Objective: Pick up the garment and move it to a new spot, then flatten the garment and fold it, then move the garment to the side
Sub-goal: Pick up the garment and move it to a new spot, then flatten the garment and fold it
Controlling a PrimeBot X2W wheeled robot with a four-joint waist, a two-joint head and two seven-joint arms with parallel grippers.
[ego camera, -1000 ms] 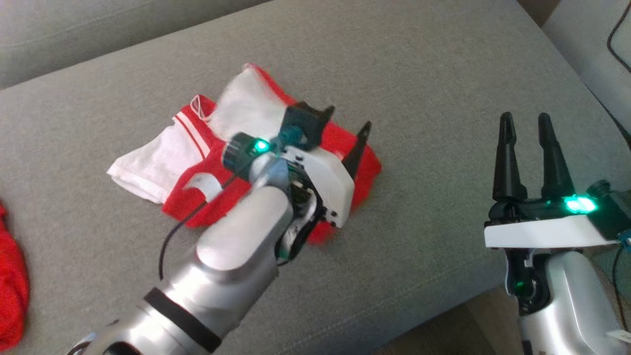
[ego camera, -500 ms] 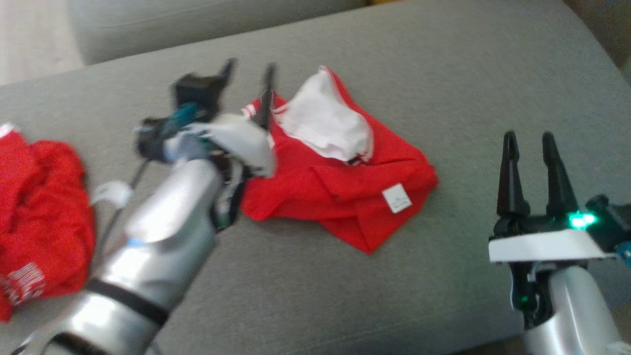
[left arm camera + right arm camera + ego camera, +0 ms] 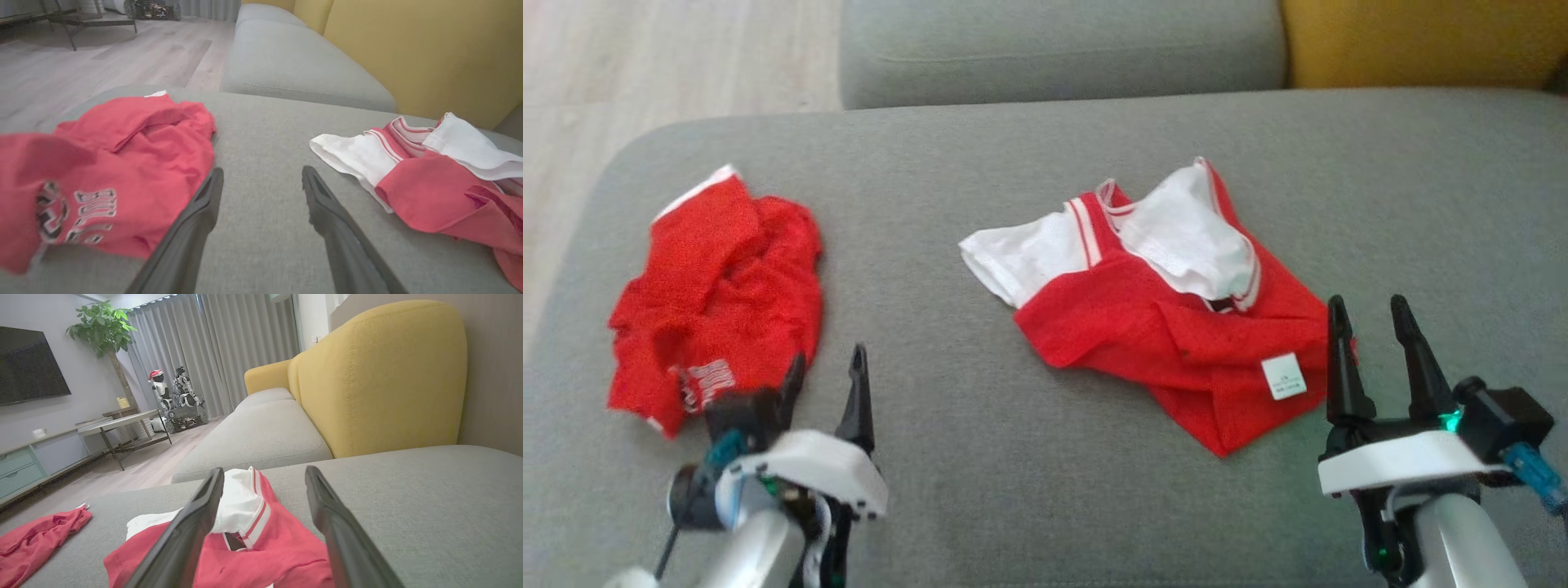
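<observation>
Head view: grey seat cushion [image 3: 1029,490]. Rumpled red-and-white garment [image 3: 1160,335] lies right of the cushion's middle, white label up. Crumpled red garment [image 3: 715,286] lies at the cushion's left end. Left gripper [image 3: 827,358] and right gripper [image 3: 1367,304] are over the cushion's near edge, fingers spread wide and empty.

Left wrist view: fingers apart above bare cushion, holding nothing. The crumpled garment (printed lettering showing) is beside one finger.

Right wrist view: fingers apart and empty, with the red-and-white garment on the cushion beyond them and a yellow backrest [image 3: 380,375] behind.
</observation>
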